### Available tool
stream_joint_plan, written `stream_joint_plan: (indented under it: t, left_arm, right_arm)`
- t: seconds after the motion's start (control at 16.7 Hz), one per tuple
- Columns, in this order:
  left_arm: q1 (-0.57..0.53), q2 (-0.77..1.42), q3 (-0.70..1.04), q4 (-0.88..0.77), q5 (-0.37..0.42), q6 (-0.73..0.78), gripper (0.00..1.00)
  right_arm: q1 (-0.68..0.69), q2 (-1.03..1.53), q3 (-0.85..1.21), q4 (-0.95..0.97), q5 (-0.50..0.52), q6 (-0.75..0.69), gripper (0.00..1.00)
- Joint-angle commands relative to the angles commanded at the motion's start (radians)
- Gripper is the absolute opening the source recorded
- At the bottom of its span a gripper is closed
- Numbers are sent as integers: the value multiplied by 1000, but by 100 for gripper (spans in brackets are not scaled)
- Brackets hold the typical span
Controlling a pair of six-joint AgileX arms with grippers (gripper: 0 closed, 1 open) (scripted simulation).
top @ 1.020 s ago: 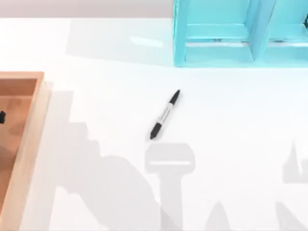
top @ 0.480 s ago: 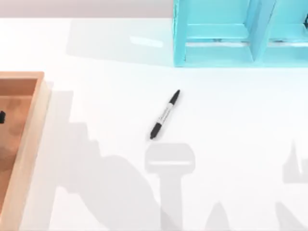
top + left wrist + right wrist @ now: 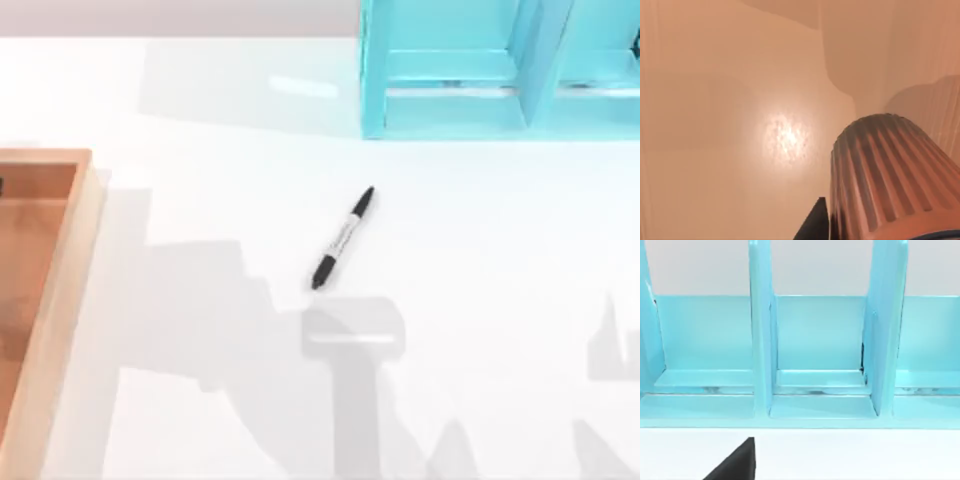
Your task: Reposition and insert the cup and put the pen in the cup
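- A second ago a small dark piece of my left arm showed inside the wooden tray (image 3: 60, 260) at the top view's left edge; now only a sliver of it sits higher along that edge, and the arm shadows on the tabletop (image 3: 480, 250) have spread and shifted. I read that as the left arm lifting within the tray.
- In the left wrist view the cup (image 3: 890, 180) sits very close to the camera, ribbed reddish-brown side showing, over the tray's tan floor, with one dark fingertip (image 3: 814, 225) just beside it. That looks like the left claw clenched on the cup, but I cannot tell for certain from one finger edge.
- If so, the cup is on its way out of the tray, and repositioning it on the tabletop comes next.
- The pen (image 3: 343, 238) lies flat and diagonal near the tabletop's middle, unmoved, well apart from the tray and short of the blue shelf (image 3: 450, 100).
- The right wrist view faces the blue shelf's compartments, with one dark finger (image 3: 735, 462) at its edge; whether the right claw is released or clenched, I cannot tell. It seems parked.
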Motion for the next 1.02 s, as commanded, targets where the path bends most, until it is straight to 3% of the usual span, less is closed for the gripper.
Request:
stream_joint_plan:
  t: [0.6,1.02]
  left_arm:
    - [-407,-50,311,-363,-12,-356,0]
    - [-436,-48,324,-380,-13,-385,0]
  right_arm:
    - [0,0,0,0,0,0,100]
    - [0,0,0,0,0,0,100]
